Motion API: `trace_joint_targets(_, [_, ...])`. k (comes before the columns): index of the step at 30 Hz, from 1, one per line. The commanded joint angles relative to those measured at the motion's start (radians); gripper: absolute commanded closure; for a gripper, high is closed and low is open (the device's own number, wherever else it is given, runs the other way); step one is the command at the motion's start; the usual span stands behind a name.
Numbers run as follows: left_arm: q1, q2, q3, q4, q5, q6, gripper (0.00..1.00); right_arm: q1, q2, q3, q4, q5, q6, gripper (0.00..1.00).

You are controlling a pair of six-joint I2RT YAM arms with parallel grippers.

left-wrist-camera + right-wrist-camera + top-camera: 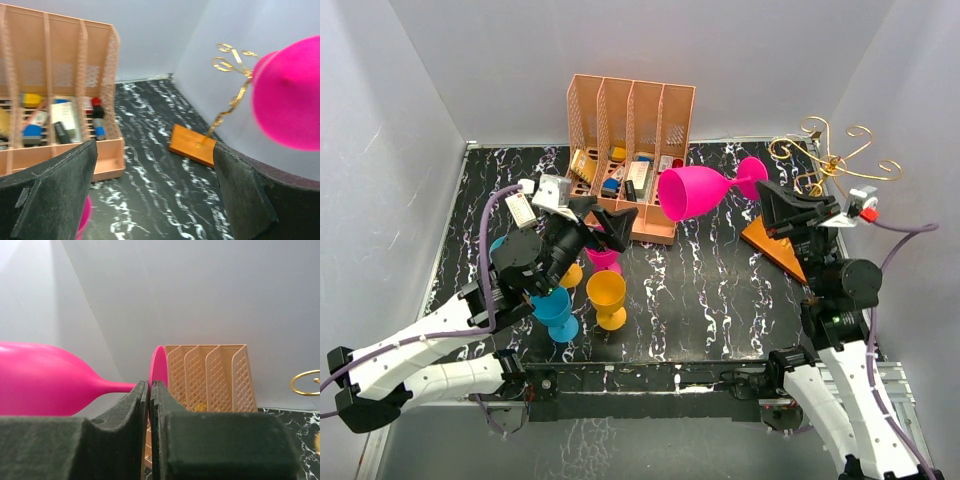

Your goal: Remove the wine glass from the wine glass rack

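The pink wine glass (692,193) lies on its side in the air, bowl pointing left, apart from the wine glass rack (828,156) and to its left. My right gripper (766,197) is shut on the glass's round foot; in the right wrist view the foot's edge (159,367) sticks up from between the closed pads (149,386), and the bowl (40,380) reaches left. The gold wire rack stands on its orange wooden base (775,244) at the back right. My left gripper (603,221) hangs open at centre-left, holding nothing. The left wrist view shows the bowl (287,95) and the rack base (192,144).
A peach slotted organizer (630,130) with small items stands at the back centre. Under the left arm stand a yellow goblet (607,297), a blue goblet (556,312) and a small pink cup (603,259). Grey walls close in the black marbled table (700,300).
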Motion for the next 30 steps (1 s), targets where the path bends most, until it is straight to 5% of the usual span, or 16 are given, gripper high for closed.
trace_joint_targets(1, [0.014,-0.024,0.038,0.04,0.218,-0.162,0.03,0.014,-0.082,-0.062,0.021,0.05,-0.102,0.92])
trace_joint_targets(11, [0.036,0.084,0.105,0.092,0.437,-0.293,0.04,0.013,-0.149,-0.096,0.021,-0.021,-0.095,0.92])
trace_joint_targets(17, [0.087,0.138,0.114,0.112,0.531,-0.374,0.16,0.013,-0.171,-0.103,0.019,-0.054,-0.082,0.92])
trace_joint_targets(22, [0.125,0.169,0.118,0.117,0.582,-0.41,0.37,0.014,-0.198,-0.123,0.019,-0.064,-0.093,0.92])
trace_joint_targets(27, [0.134,0.215,0.152,0.082,0.643,-0.409,0.76,0.013,-0.213,-0.126,-0.019,-0.047,-0.13,0.92])
trace_joint_targets(30, [0.136,0.232,0.169,0.053,0.662,-0.399,0.91,0.014,-0.227,-0.125,-0.065,-0.011,-0.158,0.9])
